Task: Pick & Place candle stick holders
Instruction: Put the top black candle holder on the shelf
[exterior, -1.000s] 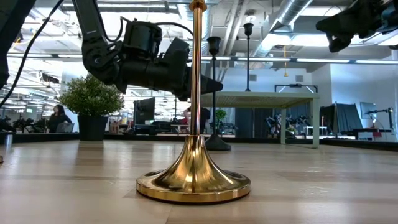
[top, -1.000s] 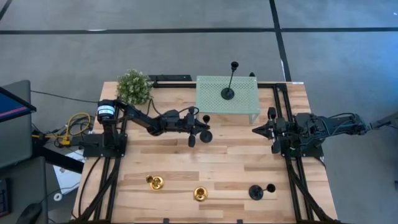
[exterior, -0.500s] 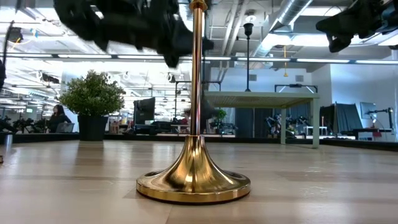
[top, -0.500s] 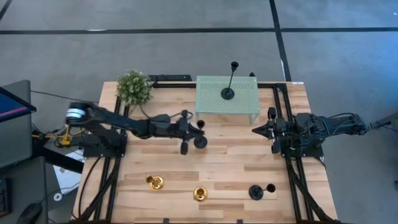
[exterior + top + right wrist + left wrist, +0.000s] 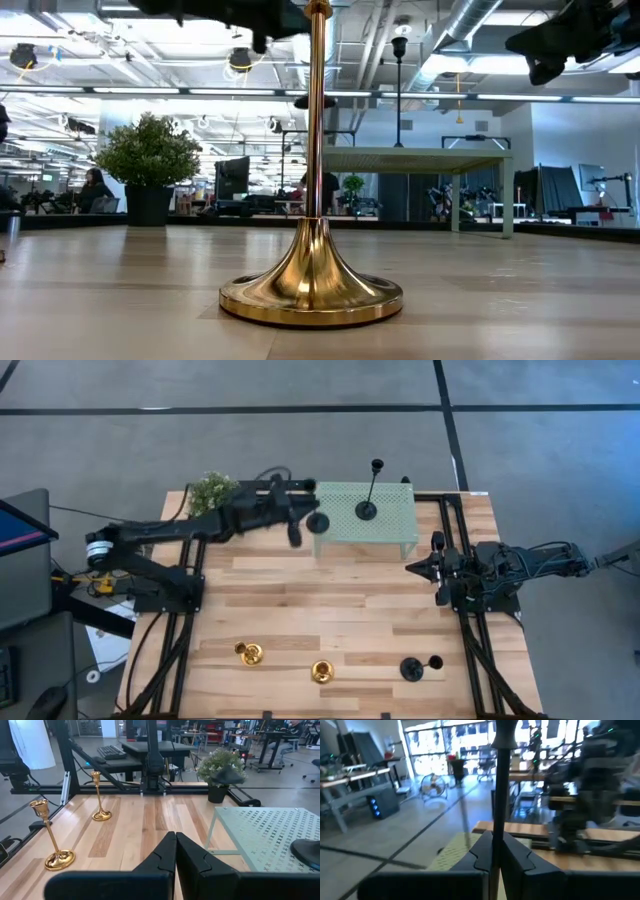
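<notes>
Wooden table [image 5: 340,600], left claw [image 5: 300,526] clamping black holder [image 5: 500,795]

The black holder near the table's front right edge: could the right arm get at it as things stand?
Probably yes. The black holder stands alone on bare wood, and the idle right gripper, shut and empty, has nothing between them.

No readable text, labels, brands or numbers in any view. Screens in room behind bench too small/blurred to read. Nothing legible on arms, bench or holders.
</notes>
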Controlling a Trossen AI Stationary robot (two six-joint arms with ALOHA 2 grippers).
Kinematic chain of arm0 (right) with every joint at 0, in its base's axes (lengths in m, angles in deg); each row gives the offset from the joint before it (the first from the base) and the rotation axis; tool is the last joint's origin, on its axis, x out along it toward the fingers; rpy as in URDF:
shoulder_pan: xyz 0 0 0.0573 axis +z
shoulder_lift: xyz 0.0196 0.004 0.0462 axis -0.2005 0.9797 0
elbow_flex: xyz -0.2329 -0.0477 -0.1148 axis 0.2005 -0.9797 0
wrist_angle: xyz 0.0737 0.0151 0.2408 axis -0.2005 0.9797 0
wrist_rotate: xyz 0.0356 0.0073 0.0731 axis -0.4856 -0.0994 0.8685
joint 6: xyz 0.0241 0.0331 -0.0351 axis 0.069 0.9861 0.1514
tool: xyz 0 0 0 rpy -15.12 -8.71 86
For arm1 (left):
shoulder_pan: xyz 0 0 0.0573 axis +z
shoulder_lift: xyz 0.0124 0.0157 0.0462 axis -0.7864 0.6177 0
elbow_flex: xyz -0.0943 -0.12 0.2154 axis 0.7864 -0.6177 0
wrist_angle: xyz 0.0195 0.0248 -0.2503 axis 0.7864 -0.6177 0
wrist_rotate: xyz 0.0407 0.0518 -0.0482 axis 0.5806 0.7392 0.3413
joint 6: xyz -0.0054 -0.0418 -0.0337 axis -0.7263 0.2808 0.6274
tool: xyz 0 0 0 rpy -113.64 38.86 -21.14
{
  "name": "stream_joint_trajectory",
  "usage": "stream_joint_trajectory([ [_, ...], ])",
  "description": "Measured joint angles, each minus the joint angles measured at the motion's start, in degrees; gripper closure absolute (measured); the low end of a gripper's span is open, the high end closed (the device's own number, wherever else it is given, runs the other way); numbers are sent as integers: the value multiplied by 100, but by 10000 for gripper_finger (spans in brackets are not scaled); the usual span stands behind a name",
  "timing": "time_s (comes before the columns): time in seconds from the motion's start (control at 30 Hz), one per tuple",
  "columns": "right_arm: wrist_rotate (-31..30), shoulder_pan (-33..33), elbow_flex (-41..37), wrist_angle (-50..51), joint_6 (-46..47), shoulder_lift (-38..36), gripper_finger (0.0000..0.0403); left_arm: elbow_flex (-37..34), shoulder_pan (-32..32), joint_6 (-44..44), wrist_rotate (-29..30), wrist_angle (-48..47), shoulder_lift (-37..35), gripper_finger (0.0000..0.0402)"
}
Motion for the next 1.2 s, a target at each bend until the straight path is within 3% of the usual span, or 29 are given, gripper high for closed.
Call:
stream_joint_trajectory([
  [0.27,0,2,0,12,0,0,403,1441,1040,394,-1053,-20,1260,387],
  [0.43,0,2,0,33,0,0,403,1930,1418,663,-1214,-70,1931,388],
  [1.2,0,9,0,34,-46,0,403,2167,1618,819,-1195,809,3020,387],
])
